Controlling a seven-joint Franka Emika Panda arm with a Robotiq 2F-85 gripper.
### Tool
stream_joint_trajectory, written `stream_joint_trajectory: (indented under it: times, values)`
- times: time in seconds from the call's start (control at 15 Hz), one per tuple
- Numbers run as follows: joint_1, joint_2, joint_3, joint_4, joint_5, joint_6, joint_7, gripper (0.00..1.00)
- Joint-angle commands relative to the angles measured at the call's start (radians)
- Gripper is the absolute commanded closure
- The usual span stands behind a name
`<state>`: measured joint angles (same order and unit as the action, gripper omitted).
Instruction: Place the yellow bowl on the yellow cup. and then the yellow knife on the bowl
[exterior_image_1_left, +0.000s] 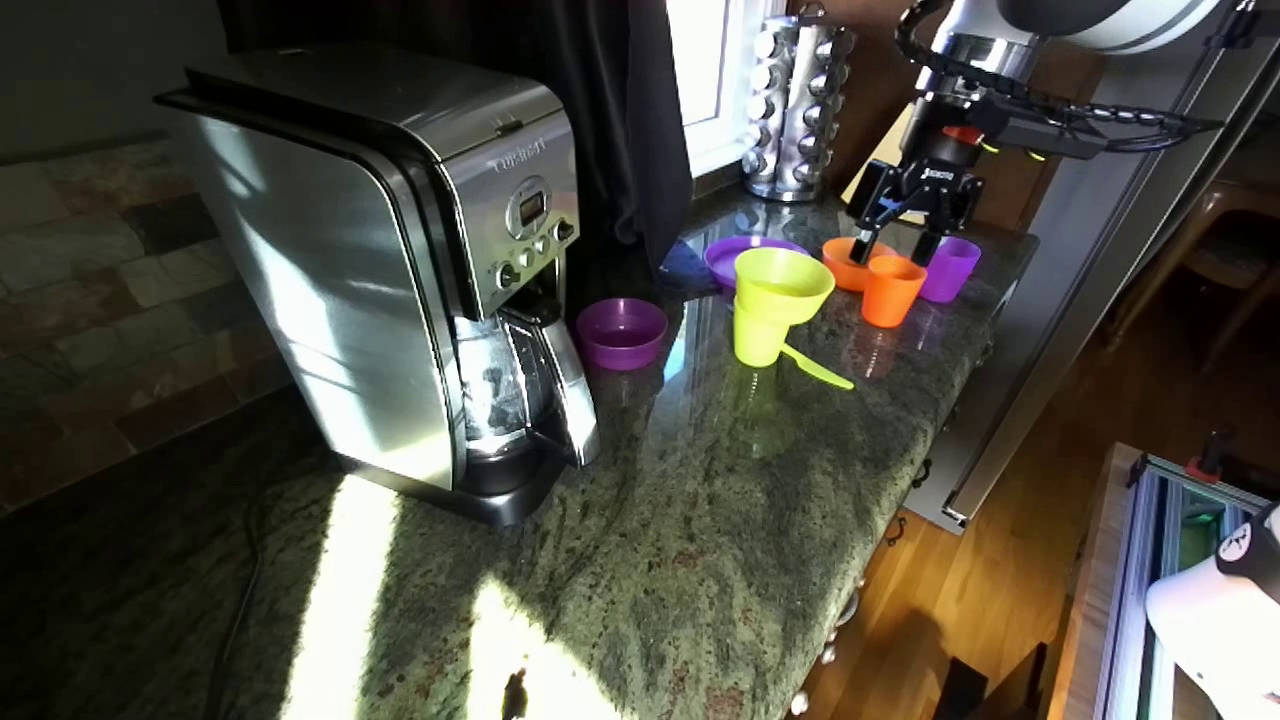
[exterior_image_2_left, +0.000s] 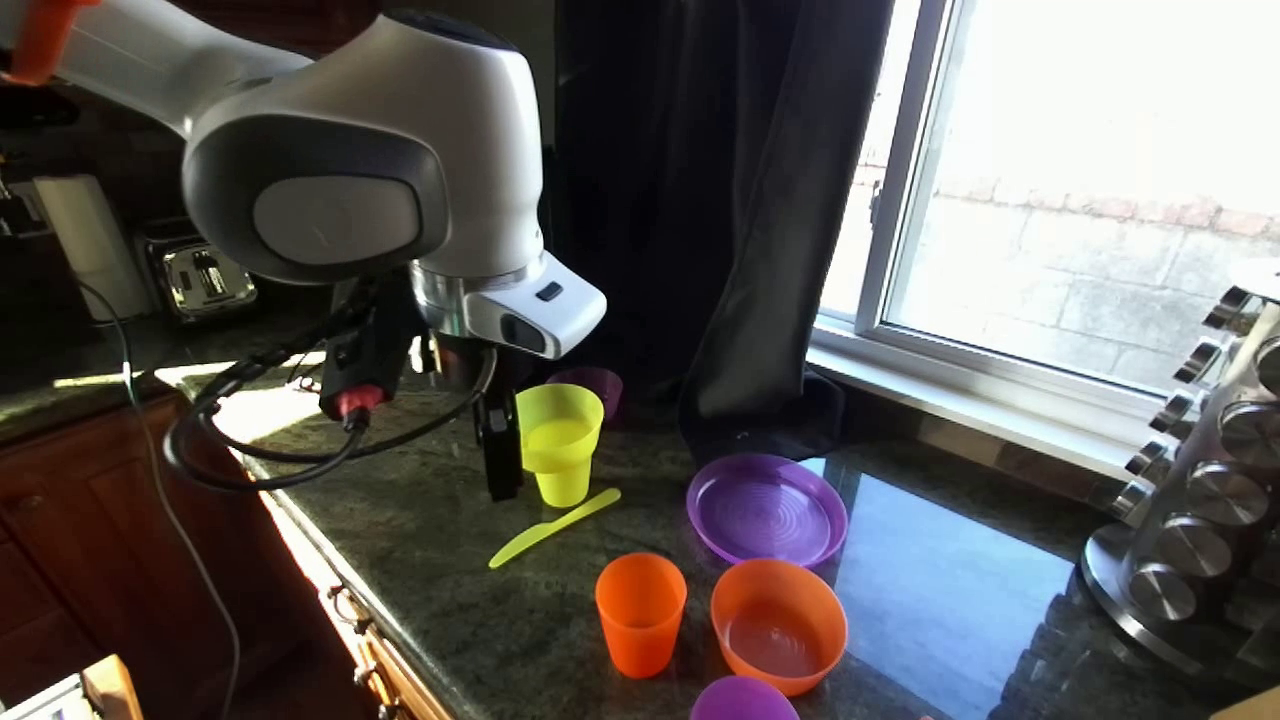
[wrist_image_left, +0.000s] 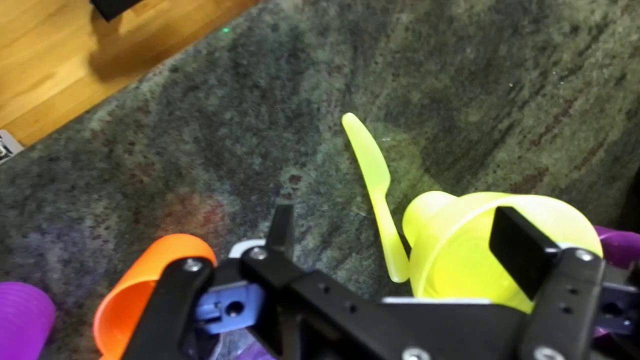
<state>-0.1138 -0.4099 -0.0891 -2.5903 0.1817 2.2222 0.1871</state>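
Note:
The yellow bowl (exterior_image_1_left: 783, 285) sits upright on top of the yellow cup (exterior_image_1_left: 757, 338), which stands on the stone counter. Both also show stacked in an exterior view, bowl (exterior_image_2_left: 560, 415) over cup (exterior_image_2_left: 563, 485). The yellow knife (exterior_image_1_left: 818, 368) lies flat on the counter beside the cup's base; it also shows in an exterior view (exterior_image_2_left: 550, 530). In the wrist view the knife (wrist_image_left: 375, 172) appears between the fingers of my gripper (wrist_image_left: 395, 217), and the right finger overlaps the bowl (wrist_image_left: 470, 270). My gripper (exterior_image_1_left: 893, 250) is open and empty, above the counter.
An orange cup (exterior_image_2_left: 640, 615), an orange bowl (exterior_image_2_left: 780, 625), a purple cup (exterior_image_1_left: 950, 270) and a purple plate (exterior_image_2_left: 767, 510) stand nearby. A purple bowl (exterior_image_1_left: 622, 335) stands beside the coffee maker (exterior_image_1_left: 400, 260). A spice rack (exterior_image_1_left: 795, 110) stands near the window.

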Motion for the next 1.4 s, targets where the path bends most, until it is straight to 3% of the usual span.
stream_joint_trajectory:
  times: [0.0,0.6,0.67,0.73,1.07,1.33]
  values:
    - [-0.028,-0.122,-0.003,-0.081,-0.1,-0.049,-0.08,0.0]
    - [0.025,-0.097,-0.017,-0.197,-0.123,0.173,-0.332,0.0]
    - [0.036,-0.045,-0.013,-0.155,-0.118,0.19,-0.337,0.0]
    - [0.018,-0.096,-0.015,-0.165,-0.117,0.137,-0.305,0.0]
    - [0.036,-0.055,-0.013,-0.156,-0.116,0.176,-0.32,0.0]
    - [0.038,0.056,-0.004,-0.157,-0.14,0.29,-0.328,0.0]
